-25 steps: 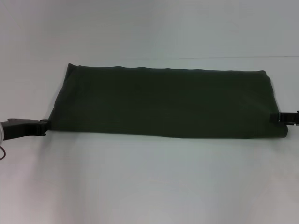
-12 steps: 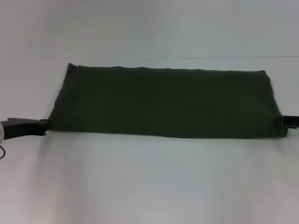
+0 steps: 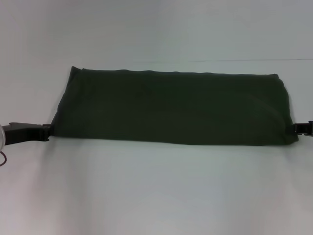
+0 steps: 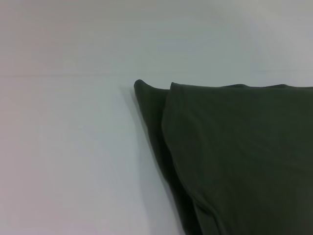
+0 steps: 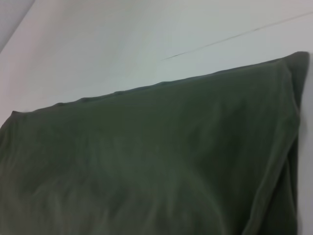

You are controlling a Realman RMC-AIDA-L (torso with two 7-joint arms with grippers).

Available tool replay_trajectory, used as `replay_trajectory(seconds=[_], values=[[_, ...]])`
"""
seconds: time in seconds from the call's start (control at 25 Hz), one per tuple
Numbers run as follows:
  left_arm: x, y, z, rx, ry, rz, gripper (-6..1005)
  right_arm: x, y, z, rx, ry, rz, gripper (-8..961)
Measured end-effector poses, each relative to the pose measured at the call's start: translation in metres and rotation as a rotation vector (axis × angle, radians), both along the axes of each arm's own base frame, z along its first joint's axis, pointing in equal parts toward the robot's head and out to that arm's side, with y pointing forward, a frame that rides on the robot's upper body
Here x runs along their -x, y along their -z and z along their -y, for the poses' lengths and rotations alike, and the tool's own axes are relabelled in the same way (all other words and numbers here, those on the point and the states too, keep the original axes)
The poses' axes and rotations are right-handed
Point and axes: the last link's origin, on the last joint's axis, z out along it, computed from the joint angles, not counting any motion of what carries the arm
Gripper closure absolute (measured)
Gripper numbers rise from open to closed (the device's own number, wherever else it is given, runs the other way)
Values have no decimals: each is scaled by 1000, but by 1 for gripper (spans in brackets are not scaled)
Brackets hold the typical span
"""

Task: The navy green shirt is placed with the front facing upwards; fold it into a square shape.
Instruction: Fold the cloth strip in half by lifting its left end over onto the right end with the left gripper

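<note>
The navy green shirt (image 3: pixel 171 107) lies flat on the white table (image 3: pixel 156 196) as a long folded band running left to right, plain dark fabric up, no lettering showing. My left gripper (image 3: pixel 45 132) sits low at the band's near left corner, touching or almost touching it. My right gripper (image 3: pixel 299 128) is at the picture's right edge, its fingertips at the band's near right corner. The left wrist view shows the shirt's (image 4: pixel 234 156) layered left end, and the right wrist view shows the shirt (image 5: pixel 146 161) with a folded edge along its right end.
A thin dark seam line (image 3: pixel 244 60) crosses the table behind the shirt. White tabletop stretches in front of the shirt toward me and behind it.
My right gripper has slid outward to the right and slightly nearer, still at the shirt's right end. The left gripper and the shirt have barely moved.
</note>
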Motion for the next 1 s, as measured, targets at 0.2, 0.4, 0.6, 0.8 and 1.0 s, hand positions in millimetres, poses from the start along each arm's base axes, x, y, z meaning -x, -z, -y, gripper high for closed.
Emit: replay_trajectory(seconds=[0.2,0.4,0.6,0.8,1.0], values=[[0,0,0,-1,-1,1,976,-4,-4,2,-22,2,-4,714],[1,0,1,-3,-9,4,972,-8,-6,6,-33,13,-12,916],[2,-1,3,2,-11,9,968,-13,-7,11,-37,26,-16,954],[4,-6,7,-2,-12,11,965,-15,-8,14,-42,27,-20,953],[5,-9,9,-2,-14,11,961,-17,-9,15,-51,24,-21,953]])
